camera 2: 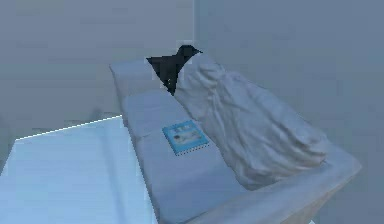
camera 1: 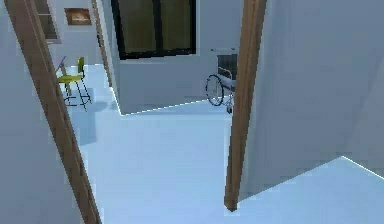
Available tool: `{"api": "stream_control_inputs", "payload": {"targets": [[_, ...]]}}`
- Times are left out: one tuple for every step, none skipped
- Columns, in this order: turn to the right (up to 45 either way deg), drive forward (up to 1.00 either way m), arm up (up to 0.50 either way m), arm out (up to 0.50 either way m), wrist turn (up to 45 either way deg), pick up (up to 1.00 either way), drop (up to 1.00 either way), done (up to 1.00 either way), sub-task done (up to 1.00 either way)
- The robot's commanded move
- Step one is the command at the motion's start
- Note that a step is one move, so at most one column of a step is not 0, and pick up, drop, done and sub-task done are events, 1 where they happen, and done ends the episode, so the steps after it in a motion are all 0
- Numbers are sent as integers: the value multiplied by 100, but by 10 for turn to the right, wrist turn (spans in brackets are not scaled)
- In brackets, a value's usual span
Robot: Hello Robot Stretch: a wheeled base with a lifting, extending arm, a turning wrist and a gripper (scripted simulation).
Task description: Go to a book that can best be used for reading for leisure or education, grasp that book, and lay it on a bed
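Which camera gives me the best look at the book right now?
The arm side view: the book lies flat on the sofa beside the rumpled blanket. The forward view faces a door frame and a wheelchair.

Past a brown wooden doorframe (camera 1: 245,100), a wheelchair (camera 1: 222,88) stands beside the wall bearing a large dark window (camera 1: 152,27); at the forward view's left, a yellow-green chair (camera 1: 73,78) stands below a framed picture (camera 1: 77,16)

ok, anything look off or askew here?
Nothing spilled or broken. The duvet is rumpled and bunched along the back of the sofa, which looks untidy. A book lies flat on the bare part beside it.
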Motion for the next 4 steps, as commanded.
{"api": "stream_control_inputs", "payload": {"targets": [[0,20,0,0,0,0,0,0,0],[450,0,0,0,0,0,0,0,0],[0,10,0,0,0,0,0,0,0],[180,0,0,0,0,0,0,0,0]]}}
